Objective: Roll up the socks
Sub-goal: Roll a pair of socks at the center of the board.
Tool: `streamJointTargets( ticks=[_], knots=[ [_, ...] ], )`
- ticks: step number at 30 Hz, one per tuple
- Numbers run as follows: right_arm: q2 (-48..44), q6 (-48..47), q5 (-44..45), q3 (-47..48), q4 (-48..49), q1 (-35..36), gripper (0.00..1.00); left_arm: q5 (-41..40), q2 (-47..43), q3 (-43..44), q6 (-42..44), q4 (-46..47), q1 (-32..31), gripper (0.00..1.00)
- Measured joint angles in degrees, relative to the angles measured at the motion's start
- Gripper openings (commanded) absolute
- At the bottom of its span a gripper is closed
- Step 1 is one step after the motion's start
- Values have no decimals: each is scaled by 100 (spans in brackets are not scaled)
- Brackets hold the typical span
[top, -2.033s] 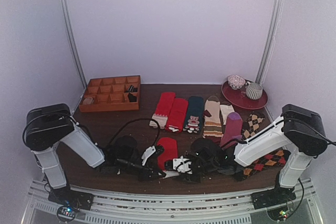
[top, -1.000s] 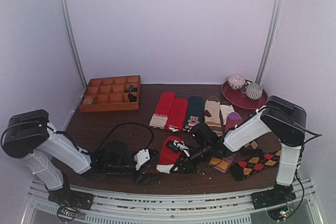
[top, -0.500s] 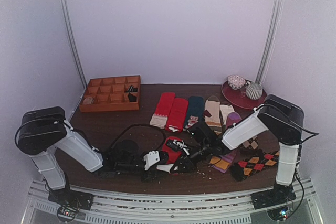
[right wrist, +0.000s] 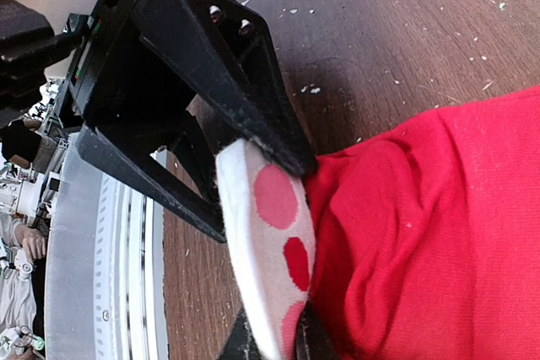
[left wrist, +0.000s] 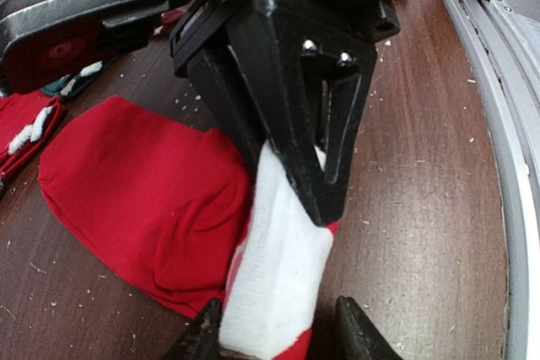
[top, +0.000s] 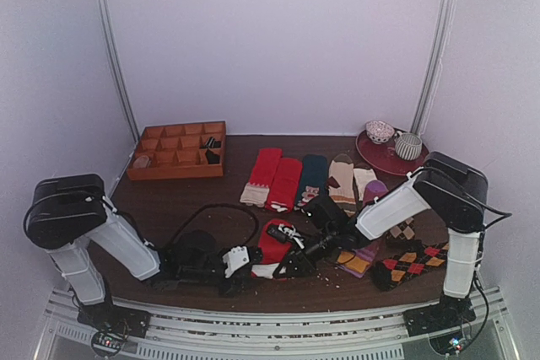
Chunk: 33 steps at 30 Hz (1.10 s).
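Socks [top: 272, 242] lie with their cream band [left wrist: 278, 292] between open left fingers [left wrist: 207, 339] and, from the opposite side, clamped between right fingers [right wrist: 240, 345].

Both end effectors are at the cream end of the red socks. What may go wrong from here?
Only the right end effector pinches the cream band of the socks, the left end effector is open around it; pulling might stretch it or separate the pair.
The two stand close together and might collide while rolling.

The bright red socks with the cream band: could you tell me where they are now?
In the top view the bright red socks lie front centre on the wooden table, cream band gripped by the right gripper, the left gripper open around it.
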Motion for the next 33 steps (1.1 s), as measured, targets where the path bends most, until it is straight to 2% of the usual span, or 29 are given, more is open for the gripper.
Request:
streamJointTargets(
  ticks=[5,12,16,18,21,29,31,33],
  knots=[
    [9,2,-7,2,-9,0,8,2,-105,-37,-28,20,31,49],
    [22,9,-35,9,-4,-17,8,48,-352,-42,-83,101,31,37],
    [22,7,-39,11,-7,-17,9,114,-271,-31,-98,120,59,44],
    [22,9,-42,11,-7,-17,8,149,-157,-22,-125,125,68,44],
    [22,9,-42,11,-4,-17,8,170,-35,-22,-157,125,68,37],
    [24,15,-42,11,-4,-17,9,271,-2,-15,-205,151,122,0],
    [24,17,-42,11,-4,-17,9,321,-2,-15,-210,149,133,0],
    [24,22,-42,11,-9,-17,15,365,0,4,-219,107,151,0]
  ],
)
